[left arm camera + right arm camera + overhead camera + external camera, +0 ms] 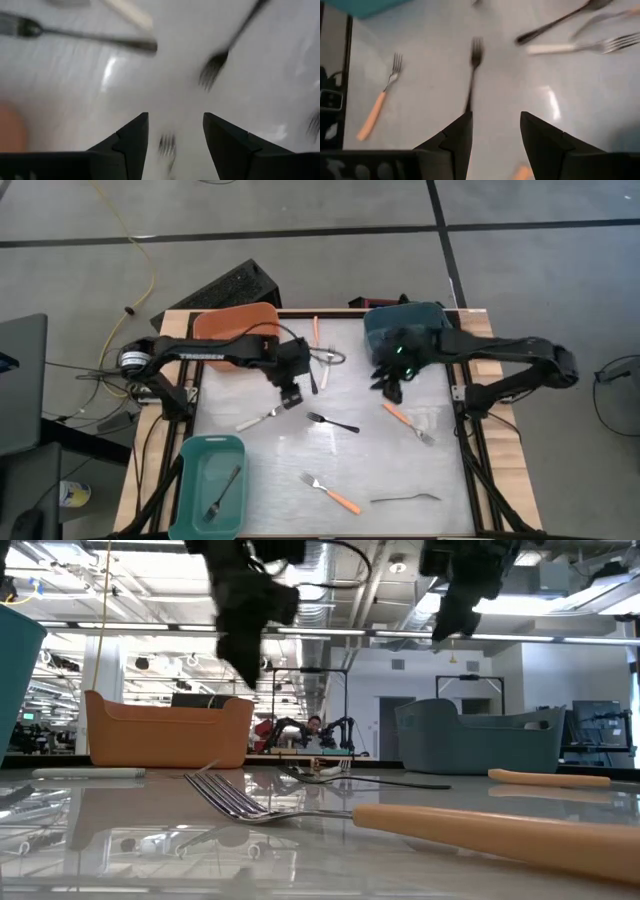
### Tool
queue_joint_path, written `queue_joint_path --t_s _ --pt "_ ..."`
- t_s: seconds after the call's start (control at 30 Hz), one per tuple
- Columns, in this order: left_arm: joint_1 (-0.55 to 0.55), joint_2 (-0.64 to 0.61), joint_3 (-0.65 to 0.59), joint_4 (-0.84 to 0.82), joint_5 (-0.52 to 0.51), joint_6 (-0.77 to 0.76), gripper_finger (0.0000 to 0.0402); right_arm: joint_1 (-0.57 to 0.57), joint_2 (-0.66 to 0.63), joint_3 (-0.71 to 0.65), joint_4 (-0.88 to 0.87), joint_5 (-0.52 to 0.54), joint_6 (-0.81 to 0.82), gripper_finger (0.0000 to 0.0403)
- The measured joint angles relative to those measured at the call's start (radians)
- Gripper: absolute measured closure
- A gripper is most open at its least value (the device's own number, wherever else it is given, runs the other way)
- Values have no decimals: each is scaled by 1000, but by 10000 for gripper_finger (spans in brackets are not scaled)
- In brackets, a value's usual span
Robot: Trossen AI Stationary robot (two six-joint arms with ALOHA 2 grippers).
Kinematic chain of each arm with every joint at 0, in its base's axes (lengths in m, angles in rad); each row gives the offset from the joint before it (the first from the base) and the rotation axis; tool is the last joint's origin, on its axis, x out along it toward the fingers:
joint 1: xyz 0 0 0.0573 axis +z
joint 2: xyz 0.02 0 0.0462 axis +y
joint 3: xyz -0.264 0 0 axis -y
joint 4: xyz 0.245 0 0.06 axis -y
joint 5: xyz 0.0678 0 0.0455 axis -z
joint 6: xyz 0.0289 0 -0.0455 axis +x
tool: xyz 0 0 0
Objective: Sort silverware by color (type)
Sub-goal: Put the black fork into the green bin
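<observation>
orange, teal and dark blue-grey bins mark the three sorting spots: the orange bin [236,322] at the table's far left corner, the dark bin [405,325] at its far right corner, and the teal tray [211,482] at the near left corner, where one dark fork [223,493] already lies. most silverware is loose on the table [300,450]: a white-handled fork [262,417] just beside the left gripper [291,395], a black fork [332,422] mid-table, orange-handled forks [331,493] toward the near edge and right side, and a thin dark one [405,499] by the near right corner.

the left gripper hangs above the table with fingers parted and nothing between them. the right gripper [393,387] hovers near the dark bin, likewise spread and, as far as the blurred wrist view shows, empty.
</observation>
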Motion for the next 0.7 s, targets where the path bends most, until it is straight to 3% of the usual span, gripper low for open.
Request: queue_joint_path --t_s 0.13,0.23,0.5,0.7 --pt "-54 -100 -49 -92 -86 66 228 101 108 -12 123 45 121 216" --pt "-90 -216 -152 -70 -90 69 228 169 195 -13 218 133 217 216" --pt "-143 -488 -402 274 -29 -40 228 293 407 -12 388 318 398 216" --pt "-143 -545 -426 285 -46 -71 228 313 545 -12 460 339 406 216"
